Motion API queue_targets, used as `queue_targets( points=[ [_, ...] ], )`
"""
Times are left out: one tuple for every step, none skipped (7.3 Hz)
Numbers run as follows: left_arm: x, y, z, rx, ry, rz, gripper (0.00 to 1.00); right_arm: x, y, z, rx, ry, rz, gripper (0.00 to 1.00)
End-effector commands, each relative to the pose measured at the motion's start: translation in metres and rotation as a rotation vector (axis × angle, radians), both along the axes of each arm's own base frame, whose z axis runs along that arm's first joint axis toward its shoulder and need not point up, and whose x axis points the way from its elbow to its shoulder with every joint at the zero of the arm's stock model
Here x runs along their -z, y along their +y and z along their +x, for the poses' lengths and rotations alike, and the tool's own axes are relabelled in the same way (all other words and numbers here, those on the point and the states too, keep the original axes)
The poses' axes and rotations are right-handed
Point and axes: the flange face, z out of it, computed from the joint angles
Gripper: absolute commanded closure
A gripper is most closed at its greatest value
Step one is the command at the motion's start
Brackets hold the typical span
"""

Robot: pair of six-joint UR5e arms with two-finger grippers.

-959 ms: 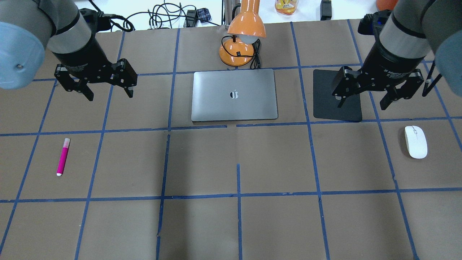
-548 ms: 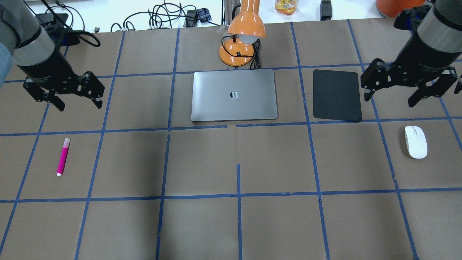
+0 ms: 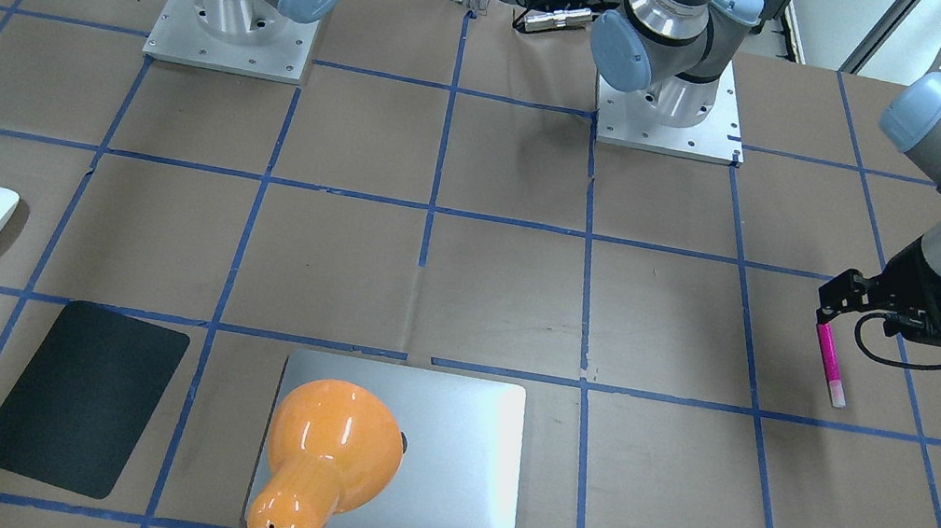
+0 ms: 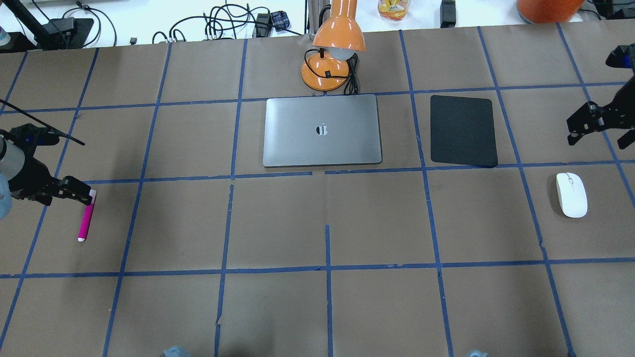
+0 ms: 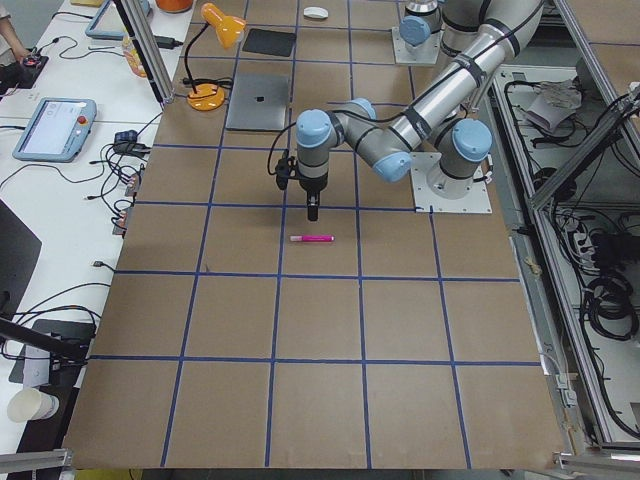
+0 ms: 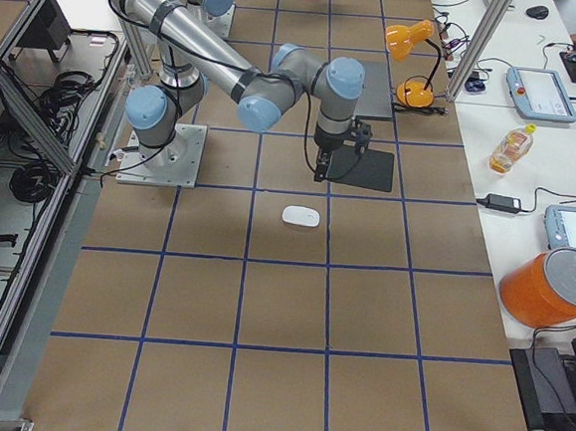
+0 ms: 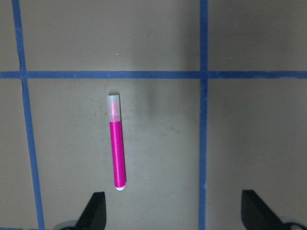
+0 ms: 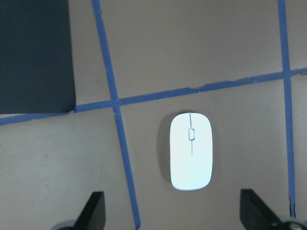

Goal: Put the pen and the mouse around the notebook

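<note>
The magenta pen lies on the brown table at the left; in the left wrist view the pen is just ahead of my open left gripper, nearer its left finger. From overhead, the left gripper hovers at the pen's pale-tipped end. The white mouse lies at the right. My open right gripper hangs beyond it, and the mouse shows ahead of the right gripper, between its fingers' lines. The silver notebook lies flat at the middle back.
A black mat lies right of the notebook. An orange desk lamp stands just behind the notebook, its shade leaning over it. Blue tape lines grid the table. Cables and bottles sit beyond the far edge.
Both arms have swung outward. The left gripper went left and nearer, down to the pen's end. The right gripper moved to the right edge, off the black mat, above the mouse.
</note>
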Motion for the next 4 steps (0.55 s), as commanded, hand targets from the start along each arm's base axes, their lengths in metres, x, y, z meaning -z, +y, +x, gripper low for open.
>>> queue_targets(
  points=[
    [0.043,0.001,0.025,0.003,0.031,-0.025,0.0,0.054,0.021,-0.011,0.01,0.018,-0.029,0.0],
    [0.055,-0.005,0.03,0.018,0.039,-0.006,0.04,0.067,0.027,-0.007,0.005,0.025,-0.04,0.0],
    [0.069,-0.005,0.029,0.014,0.055,0.021,0.11,0.084,0.03,-0.005,0.008,0.008,-0.015,0.0],
    [0.074,-0.005,0.032,0.016,0.044,0.04,0.43,0.096,0.027,-0.015,0.018,0.016,-0.026,0.0]
  ],
)
